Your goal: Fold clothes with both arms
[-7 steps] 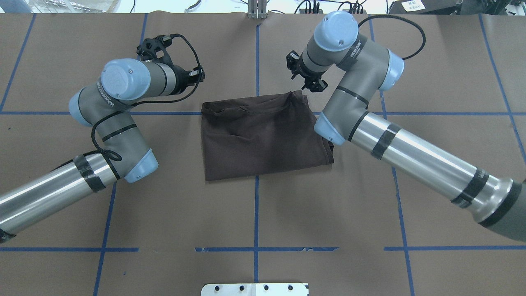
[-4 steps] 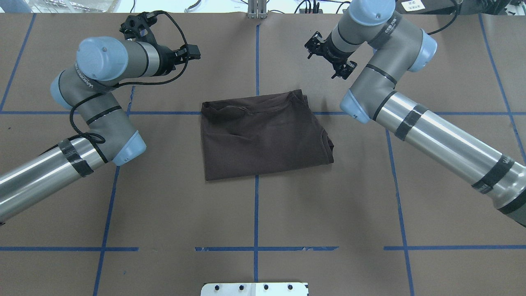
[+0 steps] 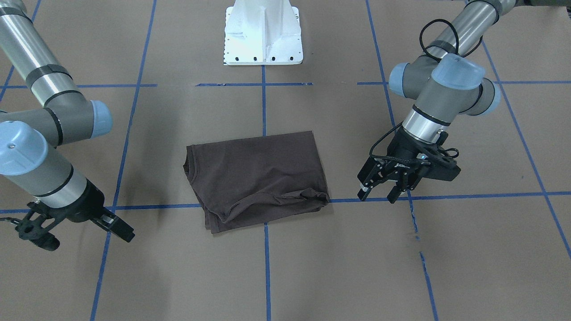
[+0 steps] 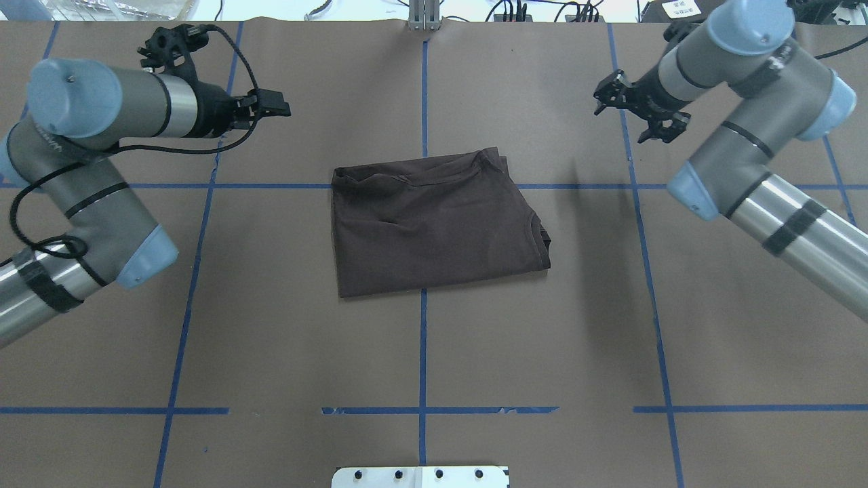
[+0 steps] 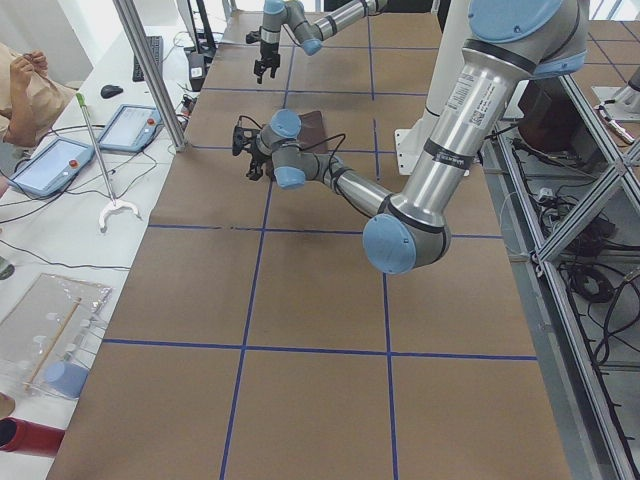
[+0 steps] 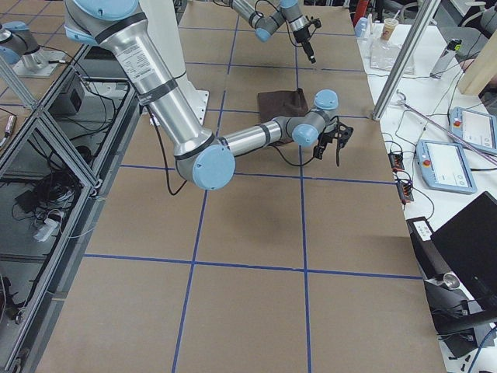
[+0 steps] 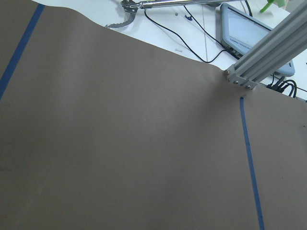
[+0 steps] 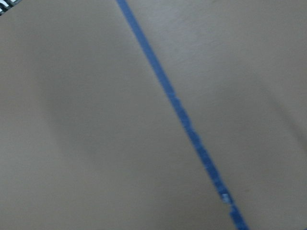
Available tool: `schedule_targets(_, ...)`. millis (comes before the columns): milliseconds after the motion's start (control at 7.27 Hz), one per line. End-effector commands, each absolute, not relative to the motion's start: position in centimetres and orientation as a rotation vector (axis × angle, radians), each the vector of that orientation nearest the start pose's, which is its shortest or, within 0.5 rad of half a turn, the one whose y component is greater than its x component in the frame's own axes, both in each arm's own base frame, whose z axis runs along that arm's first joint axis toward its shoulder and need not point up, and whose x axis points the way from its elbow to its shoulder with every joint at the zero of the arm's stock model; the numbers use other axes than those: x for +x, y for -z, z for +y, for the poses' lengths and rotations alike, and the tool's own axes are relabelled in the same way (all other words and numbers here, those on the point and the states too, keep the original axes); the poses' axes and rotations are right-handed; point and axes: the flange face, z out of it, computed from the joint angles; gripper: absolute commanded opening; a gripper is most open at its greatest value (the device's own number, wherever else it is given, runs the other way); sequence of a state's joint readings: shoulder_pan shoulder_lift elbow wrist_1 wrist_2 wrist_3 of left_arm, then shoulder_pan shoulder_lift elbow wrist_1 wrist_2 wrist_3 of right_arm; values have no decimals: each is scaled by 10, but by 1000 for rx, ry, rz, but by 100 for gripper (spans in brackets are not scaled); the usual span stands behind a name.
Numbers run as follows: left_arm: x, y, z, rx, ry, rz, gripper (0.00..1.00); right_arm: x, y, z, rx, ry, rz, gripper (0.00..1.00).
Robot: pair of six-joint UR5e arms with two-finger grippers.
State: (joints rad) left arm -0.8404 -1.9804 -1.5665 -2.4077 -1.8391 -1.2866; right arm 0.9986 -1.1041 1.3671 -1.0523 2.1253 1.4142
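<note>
overhead exterior has the shirt folded into a rough rectangle at the middle of the table, lying flat across a crossing of blue tape. its collar edge faces the robot's right and the far edge is bunched. left gripper hangs above bare table off the shirt's left side, fingers pointing down, jaws spread with nothing between them. right gripper is off the far right corner of the shirt, well apart from it; its jaws look spread and empty too. neither gripper touches the cloth. left wrist view shows brown table cover, two tape lines and a metal post at the edge. right wrist view is blurred: cover and one tape line.
</note>
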Motion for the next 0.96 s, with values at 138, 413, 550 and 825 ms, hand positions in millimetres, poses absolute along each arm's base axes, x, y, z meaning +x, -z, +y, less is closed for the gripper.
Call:
schedule_targets(138, 214, -424, -533, 563, 12, 1030, 91, -126, -551, -573, 36, -379, -916, 100)
schedule_targets(413, 72, -496, -545, 674, -194, 843, 99, -5, -623, -556, 133, -189, -811, 100)
schedule_targets(550, 26, -511, -552, 673, -254, 735, 99, 32, -639, -550, 125, -79, -766, 100)
schedule_targets(825, -35, -528, -567, 465, -266, 632, 99, 83, -649, -538, 93, 0, -741, 100)
